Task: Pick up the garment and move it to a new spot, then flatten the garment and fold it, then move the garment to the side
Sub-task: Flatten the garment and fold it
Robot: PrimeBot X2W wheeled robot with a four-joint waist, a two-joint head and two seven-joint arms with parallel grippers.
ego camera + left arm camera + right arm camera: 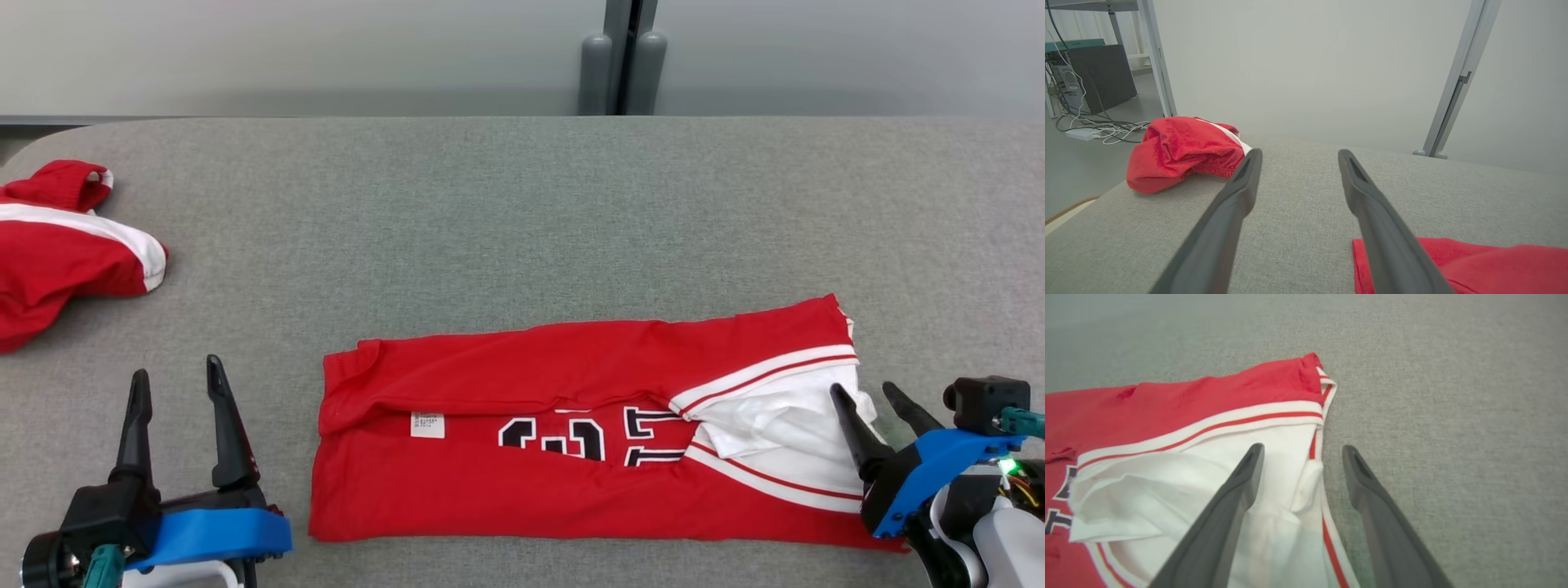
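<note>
I see folded jersey [571,441] on table [522,212], second red garment [65,245] far left, left gripper [177,368] spread empty, right gripper [861,389] spread over jersey's edge.

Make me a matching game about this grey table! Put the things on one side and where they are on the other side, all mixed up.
Things:
1. folded shirt
2. crumpled red cloth
3. left pincer
4. right pincer

Places:
A. open, over bare table, left of the shirt
B. open, at the shirt's white end
C. far left of the table
D. middle of the table, near the front

Pairs: 1-D, 2-C, 3-A, 4-B
</note>
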